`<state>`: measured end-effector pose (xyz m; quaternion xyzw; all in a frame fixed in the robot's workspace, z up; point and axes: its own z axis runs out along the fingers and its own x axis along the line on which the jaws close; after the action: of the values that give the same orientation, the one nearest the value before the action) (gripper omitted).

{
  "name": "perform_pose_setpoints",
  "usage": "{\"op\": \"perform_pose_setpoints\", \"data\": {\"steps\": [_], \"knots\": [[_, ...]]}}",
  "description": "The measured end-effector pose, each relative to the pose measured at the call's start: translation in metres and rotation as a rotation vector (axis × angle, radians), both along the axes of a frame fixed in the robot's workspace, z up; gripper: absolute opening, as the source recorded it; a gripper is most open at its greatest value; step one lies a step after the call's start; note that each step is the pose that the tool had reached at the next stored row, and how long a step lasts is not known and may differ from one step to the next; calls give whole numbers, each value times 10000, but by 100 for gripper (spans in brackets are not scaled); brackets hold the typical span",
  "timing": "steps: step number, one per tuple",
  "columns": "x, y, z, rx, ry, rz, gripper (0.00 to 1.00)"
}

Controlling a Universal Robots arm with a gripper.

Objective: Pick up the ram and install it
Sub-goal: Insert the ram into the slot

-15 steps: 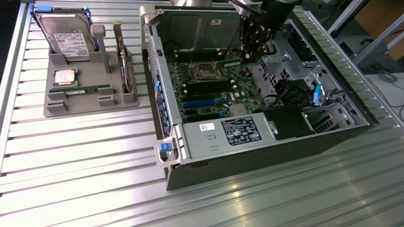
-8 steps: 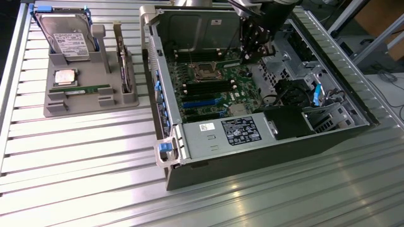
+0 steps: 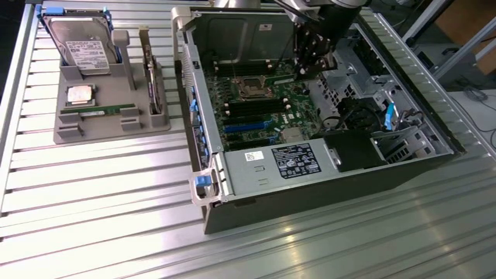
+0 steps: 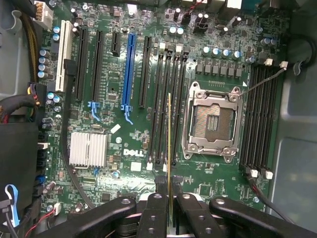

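My gripper (image 4: 170, 182) is shut on the ram (image 4: 170, 134), which I see edge-on as a thin green-gold strip between the two black fingers (image 4: 161, 191). The stick hangs over the motherboard (image 4: 124, 134), in line with the black memory slots (image 4: 159, 104) beside the empty CPU socket (image 4: 213, 121); I cannot tell whether it touches a slot. In the exterior view the gripper (image 3: 308, 58) reaches down into the open computer case (image 3: 310, 192) at its far end. A second green ram stick (image 3: 97, 108) lies in the grey tray (image 3: 108, 128).
The tray at the exterior view's left also holds a hard drive (image 3: 81, 43), a square silver CPU chip (image 3: 81, 94) and a bracketed card (image 3: 153, 81). Inside the case are a power supply (image 3: 275, 165), cables (image 4: 15, 114) and a silver heatsink (image 4: 88, 148).
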<state>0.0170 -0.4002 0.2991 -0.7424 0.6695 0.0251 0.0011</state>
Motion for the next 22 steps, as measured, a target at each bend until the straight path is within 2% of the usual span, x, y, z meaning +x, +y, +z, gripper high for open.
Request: {"op": "perform_pose_setpoints", "data": {"steps": [22], "knots": [[0,0,-98,0,0,0,14]]}}
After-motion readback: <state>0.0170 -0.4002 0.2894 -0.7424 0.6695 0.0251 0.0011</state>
